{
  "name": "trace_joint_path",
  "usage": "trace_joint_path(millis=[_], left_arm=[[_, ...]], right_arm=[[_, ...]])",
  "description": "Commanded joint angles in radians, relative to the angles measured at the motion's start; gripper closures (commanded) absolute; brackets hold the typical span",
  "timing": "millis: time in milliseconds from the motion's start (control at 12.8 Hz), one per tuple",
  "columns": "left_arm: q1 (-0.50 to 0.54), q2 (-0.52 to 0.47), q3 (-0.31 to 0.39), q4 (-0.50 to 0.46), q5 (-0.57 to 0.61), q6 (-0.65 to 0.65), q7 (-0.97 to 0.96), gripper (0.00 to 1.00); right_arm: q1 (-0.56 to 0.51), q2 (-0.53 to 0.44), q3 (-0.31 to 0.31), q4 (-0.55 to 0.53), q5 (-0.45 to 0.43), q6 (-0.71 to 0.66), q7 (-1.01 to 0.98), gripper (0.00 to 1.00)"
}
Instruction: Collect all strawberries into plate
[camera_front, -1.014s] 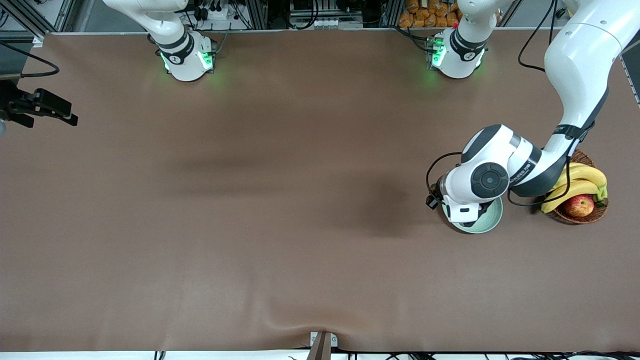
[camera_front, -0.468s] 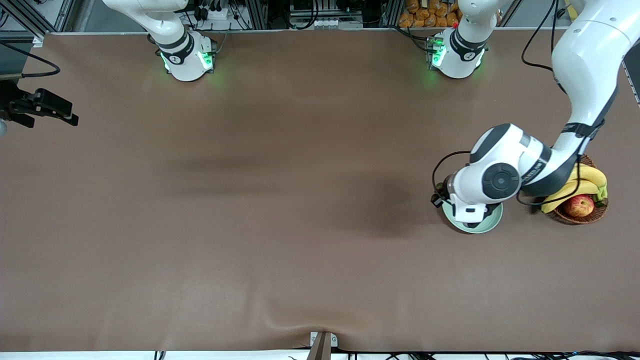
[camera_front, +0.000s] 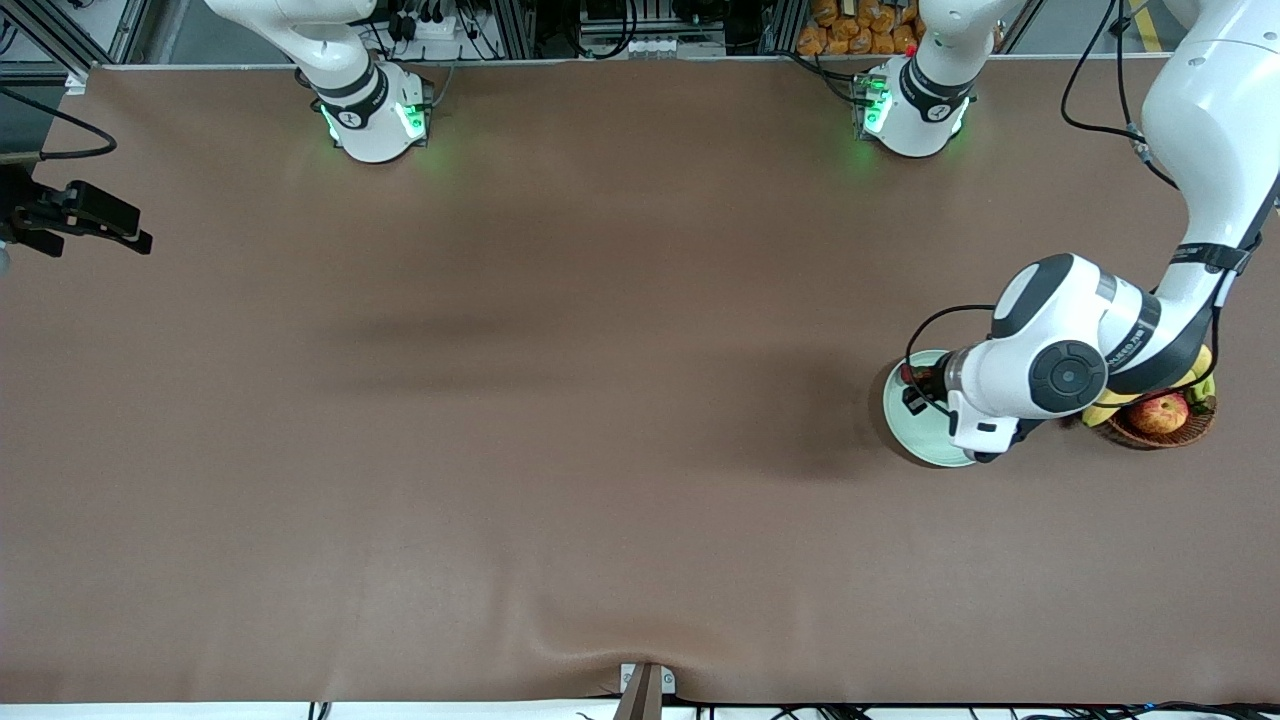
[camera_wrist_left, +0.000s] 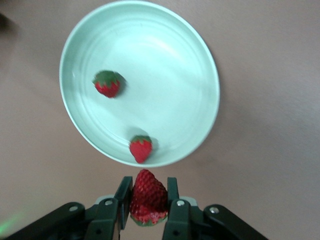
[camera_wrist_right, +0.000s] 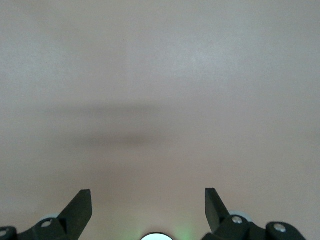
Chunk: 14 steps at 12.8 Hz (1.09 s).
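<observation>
Over the plate (camera_wrist_left: 210, 70) rim, the left pincer (camera_wrist_left: 148, 212) clamps the third strawberry (camera_wrist_left: 148, 197) (right pincer (camera_wrist_right: 148, 212) waits, spread); two strawberries (camera_wrist_left: 107, 83) lie inside.

Front view: high across the brown table (camera_front: 560, 400), facing both robot bases along the top, taking in the whole tabletop from well off. Left wrist view: looking down from fairly near, past the left gripper (camera_wrist_left: 148, 205) clamped on a strawberry (camera_wrist_left: 148, 197), onto the plate (camera_wrist_left: 200, 65) and bare table around it. Right wrist view: looking between the spread fingers of the right gripper (camera_wrist_right: 149, 207) at plain tabletop only. Shared by front and left wrist views: the plate (camera_front: 905, 425).
</observation>
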<state>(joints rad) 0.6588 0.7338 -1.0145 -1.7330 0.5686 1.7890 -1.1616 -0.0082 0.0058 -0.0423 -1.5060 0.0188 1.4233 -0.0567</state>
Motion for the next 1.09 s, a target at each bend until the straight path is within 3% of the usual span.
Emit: trace_joint_path(millis=[0, 234, 468, 624, 702, 1014], left_arm=[[0.039, -0.001, -0.010, -0.043, 0.075, 0.013, 0.033, 1.00], [0.093, 0.015, -0.007, -0.091, 0.112, 0.104, 0.072, 1.00], [0.096, 0.029, 0.046, -0.094, 0.113, 0.180, 0.138, 0.99], [0.091, 0.035, 0.059, -0.086, 0.114, 0.187, 0.143, 0.58], [0.088, 0.030, 0.057, -0.083, 0.114, 0.187, 0.143, 0.01], [0.067, 0.006, -0.008, -0.019, 0.106, 0.121, 0.126, 0.00]], right_arm=[[0.013, 0.002, -0.007, 0.010, -0.023, 0.014, 0.008, 0.00], [0.008, 0.000, -0.007, 0.015, -0.022, 0.011, 0.015, 0.00], [0.008, 0.000, -0.007, 0.018, -0.025, 0.014, 0.012, 0.00], [0.008, 0.000, -0.007, 0.018, -0.025, 0.017, 0.012, 0.00], [0.008, 0.000, -0.007, 0.017, -0.025, 0.017, 0.012, 0.00], [0.007, -0.001, -0.008, 0.035, -0.023, 0.012, 0.009, 0.00]])
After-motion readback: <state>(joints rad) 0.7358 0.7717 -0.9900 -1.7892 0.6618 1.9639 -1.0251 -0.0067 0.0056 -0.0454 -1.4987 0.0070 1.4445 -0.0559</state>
